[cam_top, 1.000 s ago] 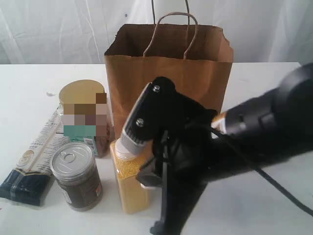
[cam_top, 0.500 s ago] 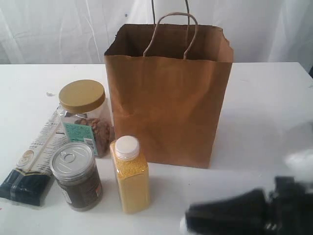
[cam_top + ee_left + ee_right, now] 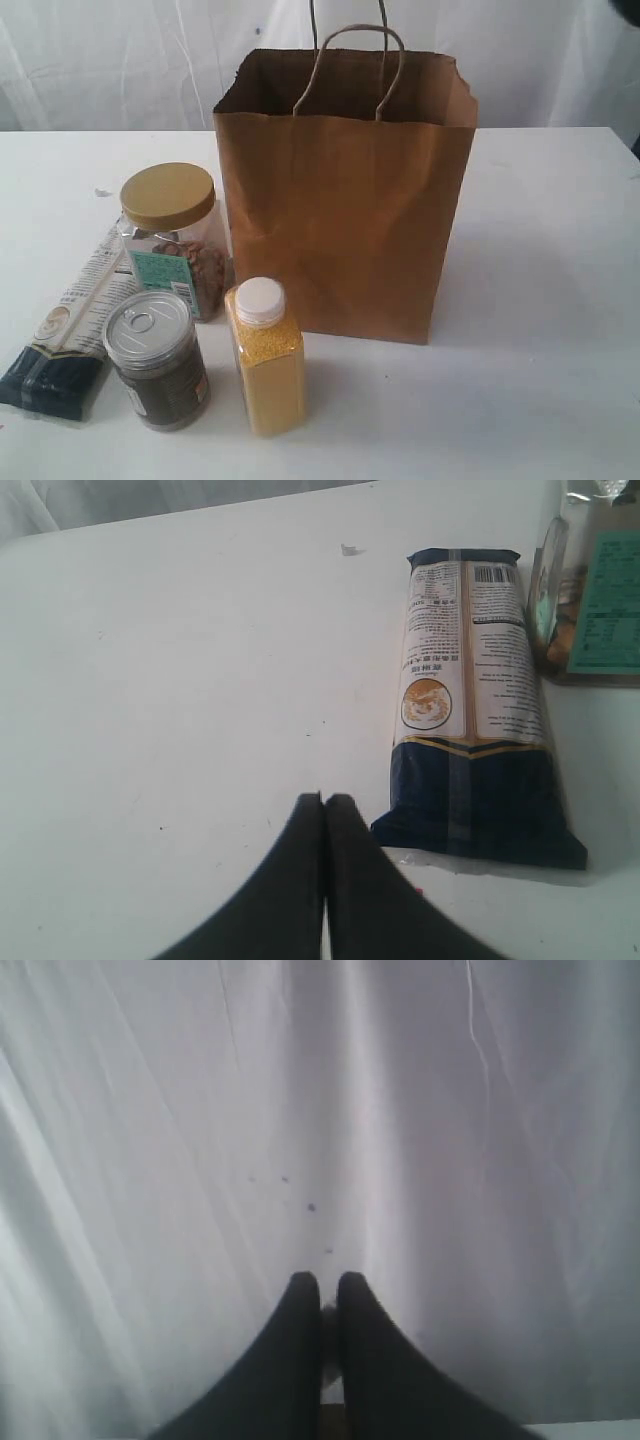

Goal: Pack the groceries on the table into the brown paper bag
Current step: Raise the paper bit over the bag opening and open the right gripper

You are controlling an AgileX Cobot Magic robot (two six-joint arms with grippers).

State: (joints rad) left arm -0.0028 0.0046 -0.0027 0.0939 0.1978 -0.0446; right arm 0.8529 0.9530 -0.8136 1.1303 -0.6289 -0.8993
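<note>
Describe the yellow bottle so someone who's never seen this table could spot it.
Find the tall brown bag on the white table. In the exterior view, at its near left corner, stands the bottle, beside a dark jar. Only it holds yellow grains under a white cap.

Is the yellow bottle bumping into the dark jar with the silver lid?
Apart. The exterior view shows a strip of white table between the silver-lidded dark jar and the white-capped yellow bottle, which stand upright side by side.
</note>
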